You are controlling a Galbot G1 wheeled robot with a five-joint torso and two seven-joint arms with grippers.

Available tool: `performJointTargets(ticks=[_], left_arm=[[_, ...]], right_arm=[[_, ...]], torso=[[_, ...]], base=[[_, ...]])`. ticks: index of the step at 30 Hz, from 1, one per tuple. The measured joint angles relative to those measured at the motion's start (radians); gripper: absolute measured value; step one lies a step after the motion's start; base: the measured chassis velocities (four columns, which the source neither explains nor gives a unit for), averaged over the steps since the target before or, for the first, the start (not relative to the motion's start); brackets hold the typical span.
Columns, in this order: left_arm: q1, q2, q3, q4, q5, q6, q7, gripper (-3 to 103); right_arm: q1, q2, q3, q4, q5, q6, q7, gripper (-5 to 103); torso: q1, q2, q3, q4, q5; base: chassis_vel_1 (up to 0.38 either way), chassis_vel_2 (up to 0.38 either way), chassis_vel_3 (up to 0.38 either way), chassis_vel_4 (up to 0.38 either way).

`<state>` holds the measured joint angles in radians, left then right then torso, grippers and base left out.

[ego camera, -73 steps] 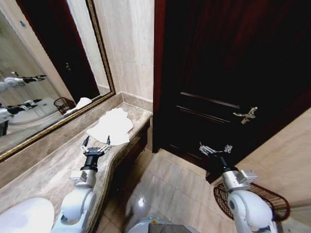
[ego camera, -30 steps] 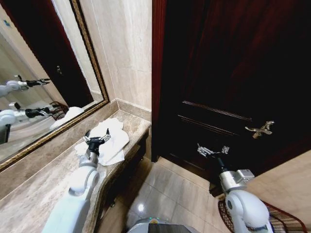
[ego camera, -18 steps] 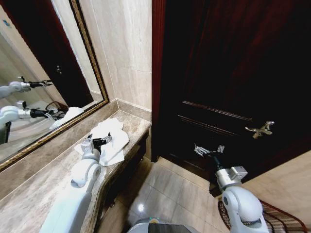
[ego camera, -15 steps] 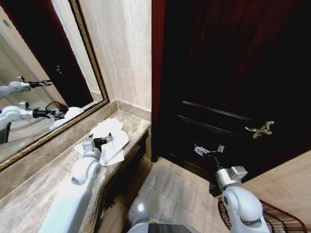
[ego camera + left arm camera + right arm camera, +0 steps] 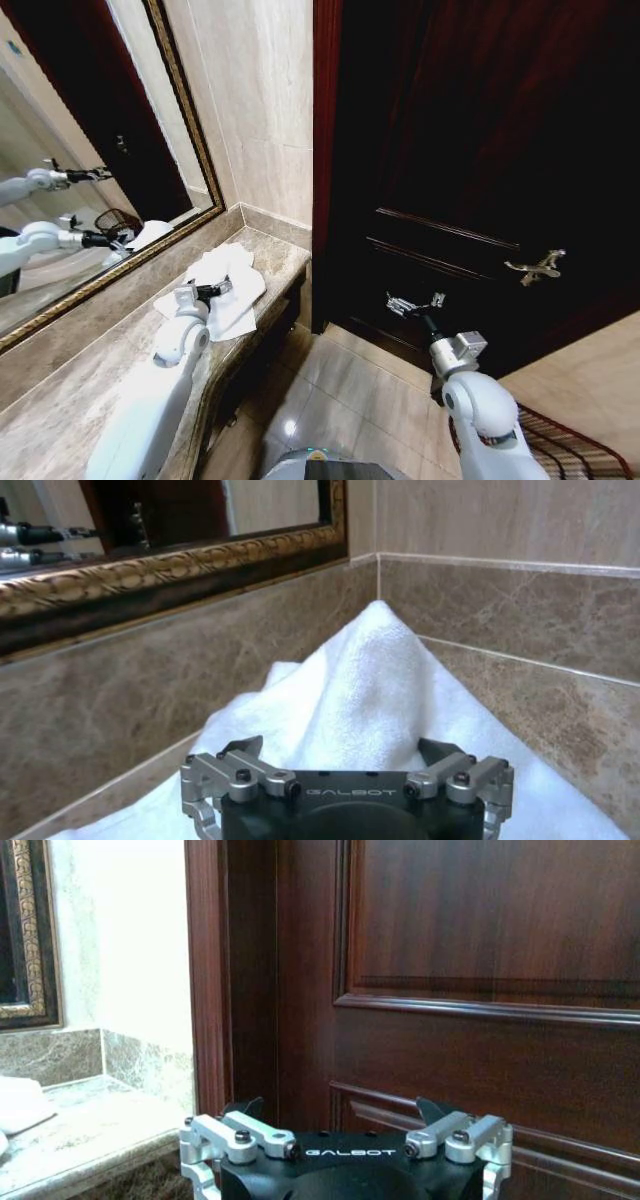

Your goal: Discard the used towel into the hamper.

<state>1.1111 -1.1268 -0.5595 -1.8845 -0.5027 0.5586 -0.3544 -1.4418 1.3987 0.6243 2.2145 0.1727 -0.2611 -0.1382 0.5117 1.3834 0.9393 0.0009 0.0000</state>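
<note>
Currently the left gripper (image 5: 214,289) sits over the crumpled white terry towel (image 5: 232,285) on the brown marble counter (image 5: 60,400), fingers spread apart, nothing between them. From the left wrist camera the towel (image 5: 370,697) rises in a peaked fold straight ahead of the open gripper (image 5: 345,759), its tip pointing toward the corner where the marble backsplash (image 5: 520,607) meets the wall. Whether the fingertips actually touch the cloth: cannot tell, they're hidden below the gripper body.

Left arm runs along the counter from 7 o'clock of the head view up to the towel. Towel lies at the far end of the counter, near its front edge, just beside the corner of the beige tiled wall (image 5: 260,100). At 10 o'clock of the towel is the gilt-framed wall mirror (image 5: 90,170).

Right gripper (image 5: 414,303) hangs in the air at 3 o'clock of the towel, well apart from it, in front of the dark red-brown panelled wooden door (image 5: 480,160); fingers spread, holding nothing. Wrist camera shows the same: open right gripper (image 5: 345,1119) facing the door (image 5: 480,990).

Reddish-brown openwork wicker hamper (image 5: 560,440) is on the floor at 5 o'clock of the right gripper, mostly hidden behind the right arm, only part of the rim visible. Brass lever door handle (image 5: 535,267) is at 3 o'clock of the right gripper.
</note>
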Motion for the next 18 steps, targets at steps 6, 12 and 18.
performJointTargets(ticks=[6,12,18], left_arm=[[-0.047,0.007,0.026,0.049,-0.024,-0.021,0.0,100],[-0.098,0.023,0.058,0.115,-0.042,-0.025,0.015,100],[-0.126,0.02,0.076,0.155,-0.048,-0.025,0.019,100]], right_arm=[[0.004,0.002,-0.002,-0.001,-0.002,0.001,0.005,100],[0.003,0.001,0.001,-0.011,0.003,0.015,0.007,100],[0.003,0.0,0.014,-0.01,0.012,0.012,0.01,100]], torso=[[0.0,0.0,0.0,0.0,0.0],[0.0,0.0,0.0,0.0001,0.0001],[0.0,0.0,0.0,0.0001,0.0001]], base=[[0.0,0.0,0.0,0.0],[0.0,0.0,0.0,0.0],[0.0,0.0,0.0,0.0]])
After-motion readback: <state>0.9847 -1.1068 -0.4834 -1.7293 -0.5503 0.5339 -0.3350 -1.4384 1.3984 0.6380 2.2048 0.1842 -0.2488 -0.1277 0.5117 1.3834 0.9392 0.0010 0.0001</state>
